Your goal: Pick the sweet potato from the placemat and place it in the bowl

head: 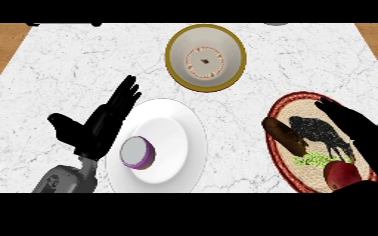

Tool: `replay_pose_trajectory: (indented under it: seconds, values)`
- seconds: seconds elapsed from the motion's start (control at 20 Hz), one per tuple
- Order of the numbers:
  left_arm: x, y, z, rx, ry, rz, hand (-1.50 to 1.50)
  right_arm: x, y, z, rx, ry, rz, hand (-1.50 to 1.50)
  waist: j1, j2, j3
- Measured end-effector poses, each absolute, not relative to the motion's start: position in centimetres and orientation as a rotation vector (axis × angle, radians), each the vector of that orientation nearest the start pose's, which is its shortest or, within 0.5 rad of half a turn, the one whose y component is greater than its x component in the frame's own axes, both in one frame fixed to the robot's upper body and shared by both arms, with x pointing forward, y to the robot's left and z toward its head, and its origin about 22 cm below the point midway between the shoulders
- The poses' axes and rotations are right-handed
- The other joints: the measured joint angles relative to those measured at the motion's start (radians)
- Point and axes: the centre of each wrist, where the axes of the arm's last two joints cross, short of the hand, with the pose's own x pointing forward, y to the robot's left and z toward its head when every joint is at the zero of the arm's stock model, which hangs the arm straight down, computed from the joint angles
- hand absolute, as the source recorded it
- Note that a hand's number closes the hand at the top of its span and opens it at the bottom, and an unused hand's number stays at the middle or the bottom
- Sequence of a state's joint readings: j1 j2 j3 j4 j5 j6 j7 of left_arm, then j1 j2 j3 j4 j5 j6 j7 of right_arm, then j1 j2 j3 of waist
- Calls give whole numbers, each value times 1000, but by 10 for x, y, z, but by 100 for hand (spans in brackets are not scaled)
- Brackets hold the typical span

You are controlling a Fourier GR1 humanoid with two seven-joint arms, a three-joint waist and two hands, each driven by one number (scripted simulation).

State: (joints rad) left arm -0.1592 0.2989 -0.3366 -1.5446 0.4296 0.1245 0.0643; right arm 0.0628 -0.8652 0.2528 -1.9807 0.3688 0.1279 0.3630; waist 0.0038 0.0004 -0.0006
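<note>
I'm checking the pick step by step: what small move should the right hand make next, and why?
Probably a short move left and down, to bring the fingers around the sweet potato. It lies bare on the placemat's left side, while the right hand hangs over the mat's right part with nothing visibly in it. The bowl waits up and to the left, so grasping comes first.

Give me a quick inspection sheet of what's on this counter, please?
Surface: white marble counter.
Job's things: brown sweet potato on the round placemat; bowl stands apart, nothing in it.
Clutter: white plate holding a purple object; a red object on the placemat.
Robot hands: left robot hand open, resting beside the plate; right robot hand over the placemat, near the potato.
Cables: nothing seen.
Surroundings: wooden strips at the far corners.
</note>
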Motion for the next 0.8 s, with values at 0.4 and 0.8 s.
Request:
replay_pose_trajectory:
  seconds: [0.4,0.8]
  values:
    - [260,202,23,-277,-1483,-135,0,227,-290,111,-746,-1150,1196,-150,-1,0,0]
    - [261,204,25,-268,-1484,-128,0,235,-279,99,-766,-1158,1209,-150,-3,-1,0]
